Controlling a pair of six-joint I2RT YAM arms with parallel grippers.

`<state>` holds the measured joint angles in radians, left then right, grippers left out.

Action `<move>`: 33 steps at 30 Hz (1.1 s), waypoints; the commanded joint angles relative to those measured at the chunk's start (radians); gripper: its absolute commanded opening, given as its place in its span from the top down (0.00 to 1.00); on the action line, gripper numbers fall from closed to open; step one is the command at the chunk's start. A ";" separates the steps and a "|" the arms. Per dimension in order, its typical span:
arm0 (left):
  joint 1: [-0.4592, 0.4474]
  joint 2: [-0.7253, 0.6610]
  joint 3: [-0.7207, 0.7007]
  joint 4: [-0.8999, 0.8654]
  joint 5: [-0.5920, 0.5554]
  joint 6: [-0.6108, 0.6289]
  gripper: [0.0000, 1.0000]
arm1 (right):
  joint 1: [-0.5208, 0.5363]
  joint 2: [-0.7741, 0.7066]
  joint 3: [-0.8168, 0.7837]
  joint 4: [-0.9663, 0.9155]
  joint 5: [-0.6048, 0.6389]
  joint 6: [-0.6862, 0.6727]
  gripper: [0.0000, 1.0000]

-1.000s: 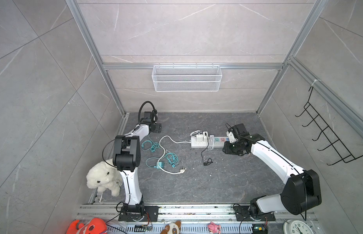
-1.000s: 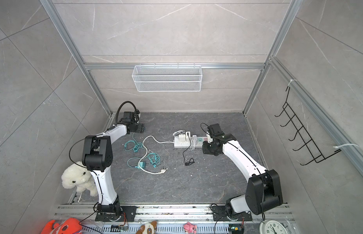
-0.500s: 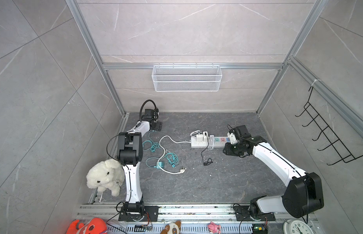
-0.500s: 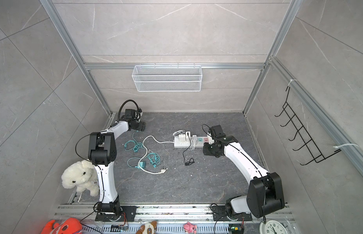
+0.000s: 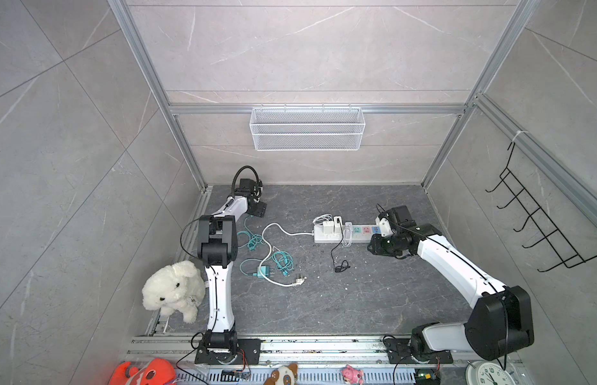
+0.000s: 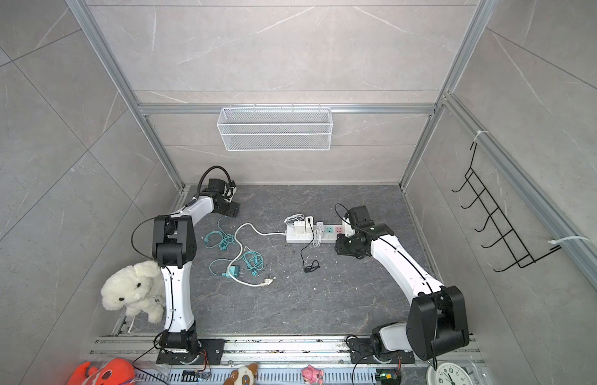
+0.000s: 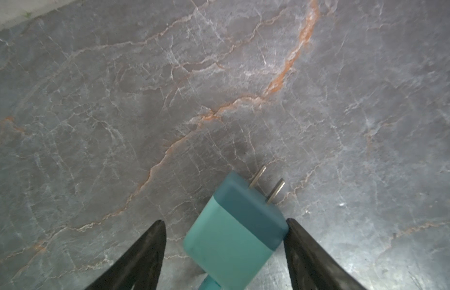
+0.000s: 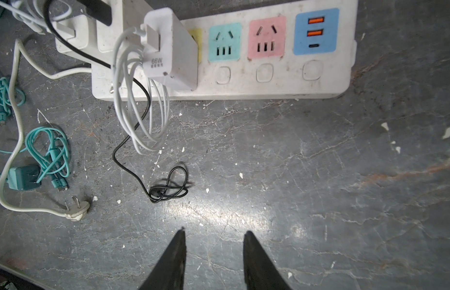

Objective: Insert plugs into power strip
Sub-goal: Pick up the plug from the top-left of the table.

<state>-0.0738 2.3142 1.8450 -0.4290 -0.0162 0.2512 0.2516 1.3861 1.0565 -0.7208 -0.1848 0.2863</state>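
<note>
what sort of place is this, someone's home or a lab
Most likely a robot test cell, not a home: tiled panels in an aluminium frame, left arm and right arm bolted to a front rail.

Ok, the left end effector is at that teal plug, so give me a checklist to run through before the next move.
1. The teal plug sits inside the left end effector: ok.
2. Both fingers on it: not ok; one touches, a gap shows at the other.
3. The prongs straight and exposed: ok.
4. Free sockets on the power strip: ok; the teal socket and pink socket are empty.
5. The right end effector empty and off the strip: ok.
6. The teal cable free to follow: cannot tell.
</note>
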 commanded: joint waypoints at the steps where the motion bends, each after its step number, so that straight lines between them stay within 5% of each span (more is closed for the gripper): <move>1: -0.010 0.039 0.059 -0.048 -0.002 -0.020 0.27 | -0.008 -0.015 -0.014 0.010 -0.021 -0.021 0.59; 15: -0.065 0.062 0.097 -0.221 -0.095 -0.158 0.51 | -0.027 -0.024 -0.022 0.021 -0.043 -0.029 0.59; 25: -0.115 -0.027 0.135 -0.446 -0.116 -0.470 0.59 | -0.030 -0.014 -0.025 0.048 -0.149 -0.036 0.60; 33: -0.168 -0.237 -0.081 -0.257 -0.063 -0.689 0.67 | -0.028 -0.026 -0.060 0.129 -0.321 -0.006 0.60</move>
<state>-0.2218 2.2177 1.8153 -0.7509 -0.1036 -0.2955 0.2256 1.3853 1.0206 -0.6453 -0.4011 0.2680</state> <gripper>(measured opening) 0.453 0.399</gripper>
